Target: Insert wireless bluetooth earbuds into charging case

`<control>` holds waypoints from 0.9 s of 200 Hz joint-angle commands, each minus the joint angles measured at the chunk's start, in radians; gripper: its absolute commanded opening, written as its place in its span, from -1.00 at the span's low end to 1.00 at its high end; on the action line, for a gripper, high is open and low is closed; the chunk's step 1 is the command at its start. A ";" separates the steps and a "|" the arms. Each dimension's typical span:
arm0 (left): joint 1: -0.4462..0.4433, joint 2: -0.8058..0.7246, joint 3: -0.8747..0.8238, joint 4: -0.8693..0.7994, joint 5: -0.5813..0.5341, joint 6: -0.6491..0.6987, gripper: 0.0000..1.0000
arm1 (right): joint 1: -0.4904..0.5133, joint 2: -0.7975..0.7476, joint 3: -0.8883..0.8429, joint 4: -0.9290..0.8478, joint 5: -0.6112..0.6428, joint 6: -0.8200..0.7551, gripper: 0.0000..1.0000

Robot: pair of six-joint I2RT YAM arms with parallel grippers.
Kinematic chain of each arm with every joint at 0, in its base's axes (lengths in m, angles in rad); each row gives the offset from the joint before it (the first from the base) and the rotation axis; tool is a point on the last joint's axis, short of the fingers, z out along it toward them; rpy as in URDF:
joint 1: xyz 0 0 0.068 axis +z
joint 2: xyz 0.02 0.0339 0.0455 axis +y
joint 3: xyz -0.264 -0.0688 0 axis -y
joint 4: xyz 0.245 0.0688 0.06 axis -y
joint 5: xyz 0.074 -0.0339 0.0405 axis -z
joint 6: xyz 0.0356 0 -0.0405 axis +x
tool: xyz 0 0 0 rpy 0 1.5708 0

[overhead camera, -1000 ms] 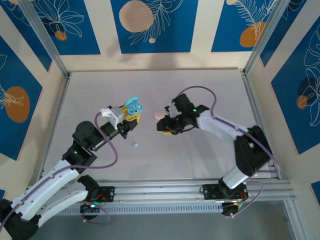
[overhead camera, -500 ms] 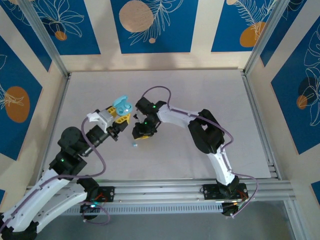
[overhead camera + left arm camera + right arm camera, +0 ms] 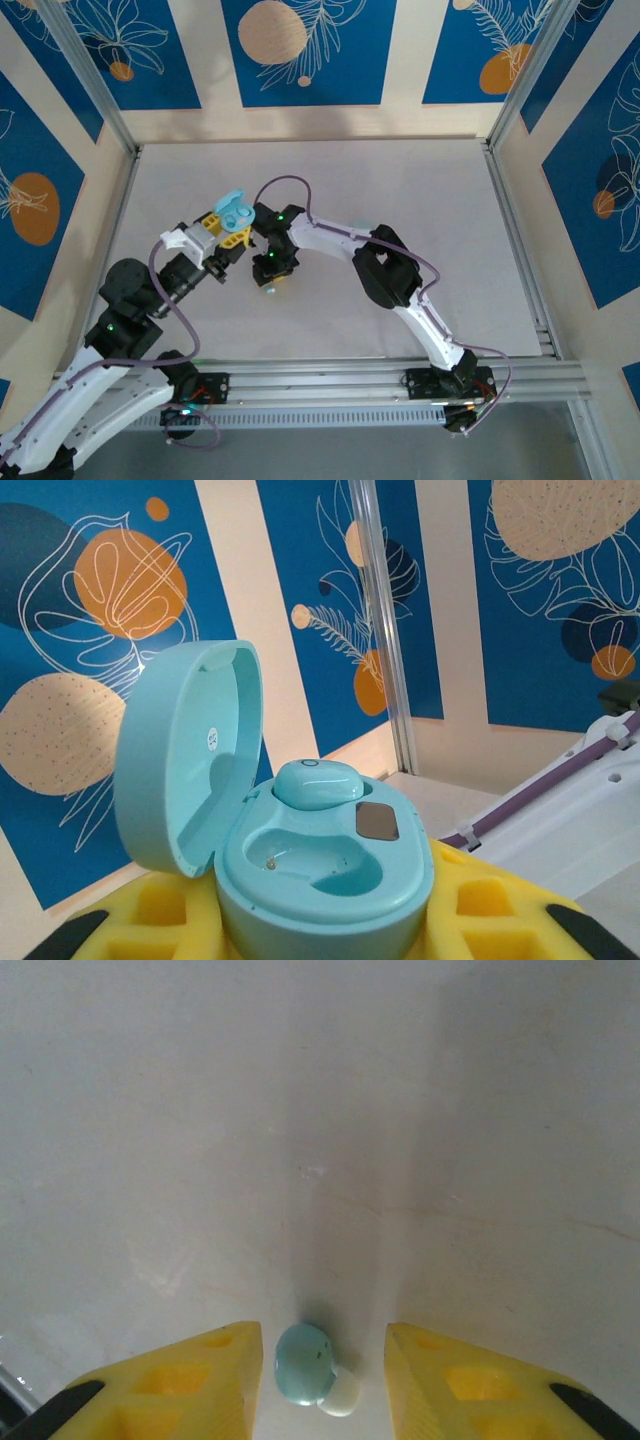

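A tiny light blue earbud (image 3: 303, 1362) with a white tip lies on the pale table (image 3: 300, 1110). The right gripper (image 3: 318, 1338) holds its two yellow fingers (image 3: 205, 1380) apart, one on each side of the earbud. There is a little gap on both sides.

A: Top external, quick?
B: Fixed, high, behind the black arm bases (image 3: 445, 383) at the bottom edge. Looks down from far off, takes in the whole pale grey table (image 3: 420, 190) plus blue leaf-print walls (image 3: 300, 60) along top and sides.
A: Left wrist?
B: Sits on the left gripper (image 3: 325, 930), faces out roughly level. Yellow fingers (image 3: 150, 910) at bottom edge, open pale turquoise oval plastic charging case (image 3: 330, 870) very close, centre.
A: Right wrist?
B: Straight down at the table, very near. Right gripper (image 3: 322, 1380) fingertips in the lower corners, tiny glossy turquoise earbud (image 3: 303, 1362) between them.
A: Overlap?
B: Top view has the charging case left of centre, both grippers mid-frame.
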 commanded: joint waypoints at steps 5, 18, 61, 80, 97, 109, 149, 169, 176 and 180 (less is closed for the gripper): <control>-0.005 -0.009 0.029 0.006 -0.005 0.014 -0.60 | 0.015 0.035 0.053 -0.069 0.034 -0.033 -0.27; -0.005 -0.010 0.027 0.003 -0.002 0.012 -0.60 | 0.018 0.046 0.064 -0.079 0.041 -0.039 -0.28; -0.004 -0.010 0.021 -0.003 0.000 0.010 -0.60 | 0.033 0.074 0.095 -0.119 0.063 -0.050 -0.35; -0.005 -0.010 0.019 -0.003 -0.003 0.011 -0.60 | 0.043 0.081 0.102 -0.134 0.087 -0.052 -0.36; -0.005 -0.007 0.017 0.001 -0.003 0.010 -0.60 | 0.052 0.089 0.110 -0.147 0.113 -0.053 -0.39; -0.005 -0.006 0.017 0.001 -0.002 0.010 -0.60 | 0.058 0.099 0.122 -0.162 0.123 -0.056 -0.40; -0.005 -0.001 0.014 0.004 0.000 0.005 -0.60 | 0.071 0.122 0.158 -0.213 0.156 -0.033 -0.39; -0.005 -0.003 0.016 -0.001 -0.005 0.009 -0.60 | 0.073 0.120 0.162 -0.230 0.173 -0.015 -0.39; -0.005 -0.004 0.016 -0.002 -0.006 0.010 -0.60 | 0.074 0.120 0.167 -0.236 0.177 -0.012 -0.38; -0.004 -0.003 0.016 -0.002 -0.006 0.010 -0.60 | 0.076 0.120 0.169 -0.238 0.178 -0.012 -0.38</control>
